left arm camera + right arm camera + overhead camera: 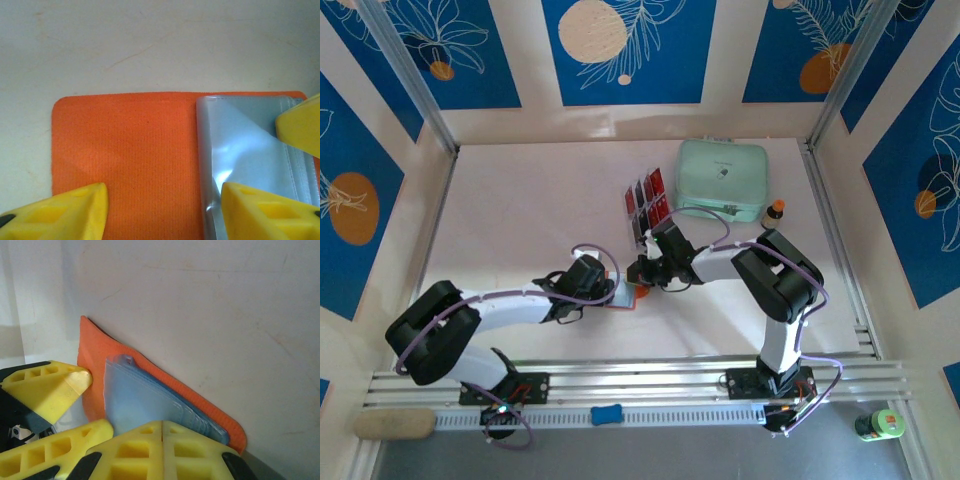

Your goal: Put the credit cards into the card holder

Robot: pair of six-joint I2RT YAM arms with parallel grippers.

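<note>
Blue panels [620,45] painted with pale leaves and orange discs wall in a white table [520,200], and both arms reach toward its middle. At the far side sits a mint-green case [722,180] with a small bottle [775,210] just beside its right edge. Just left of the case, the red and black credit cards [650,190] stand in a clear rack [640,225]. None of them has gone into the wallet. The card holder [626,296] lies open and flat on the table between the two wrists, nearer than the rack. Its orange flap spreads to one side and a stack of clear plastic sleeves [245,150] lies on the other half. The left gripper [164,195] hangs low over it with its yellow fingers spread apart, one above the orange flap and the other above the sleeves, with nothing pinched between them. The right gripper [162,424] comes in from the opposite side with its fingers pressed tightly together. Their joined tips are down at the sleeves, though whether they touch the plastic or sit just over it I cannot tell. From the right wrist camera, one left finger tip meets the wallet's near edge beside the sleeves.
</note>
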